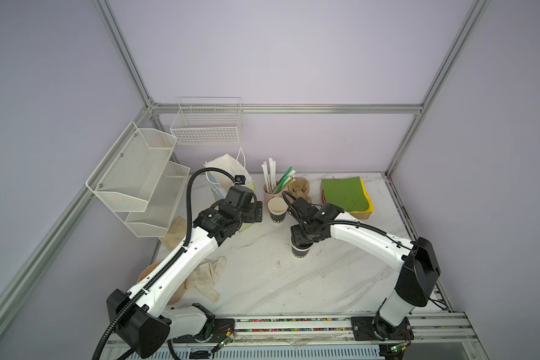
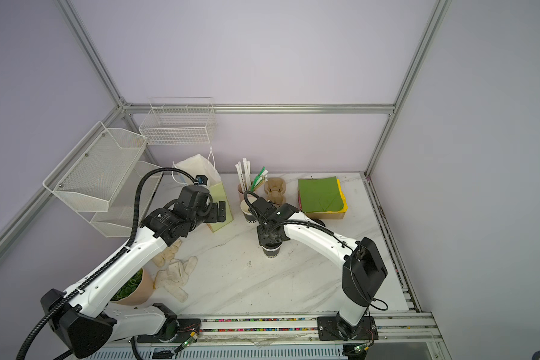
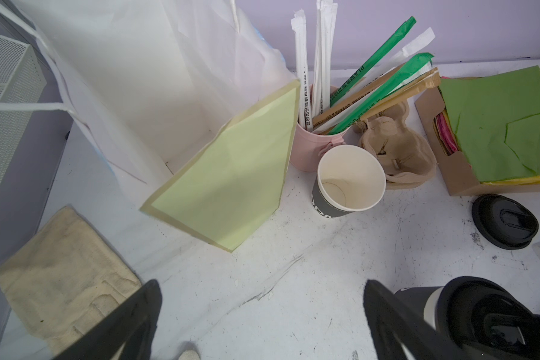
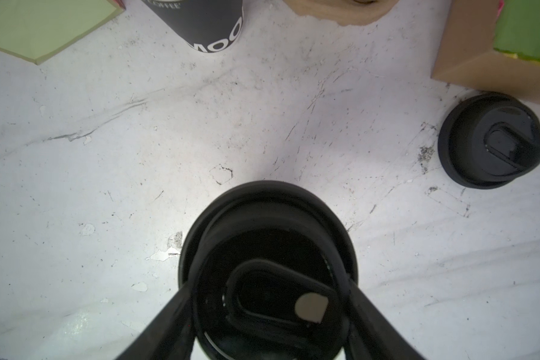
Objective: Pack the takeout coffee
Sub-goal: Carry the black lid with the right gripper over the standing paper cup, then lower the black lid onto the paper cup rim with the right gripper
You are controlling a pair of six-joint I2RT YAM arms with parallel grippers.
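the packing looks barely begun: the takeout coffee (image 1: 300,250) already wears its black lid and appears to stand upright on the marble table (image 1: 262,280), well apart from the paper bag (image 3: 231,174), on the right arm's side of the bag and nearer the front edge than it. the right gripper (image 4: 268,288) sits straight over the cup, and in the right wrist view its two fingers (image 4: 162,324) pinch the lid's rim from opposite sides, so the grasp seems made; whether the base has left the table i cannot tell, though both top views suggest it has not. the left gripper (image 3: 259,299) hangs just in front of the bag's pale green face with its fingers (image 3: 131,318) spread wide and nothing between them. it may be waiting to steady the bag, but that is only a guess. the bag stands upright with its white inside showing, and no cup is visible in it. a lidless cup (image 3: 349,180) of the same black make stands just beside the bag on the same side as the coffee, and a spare lid (image 3: 505,221) lies flat farther out from the bag, past that cup. by my reading, what is done is the lidding and the grip. what is left is the lift, the carry across to the bag, the lowering through its mouth without tipping, and the release. the open cup next to the bag is the nearest thing to knock on that path.
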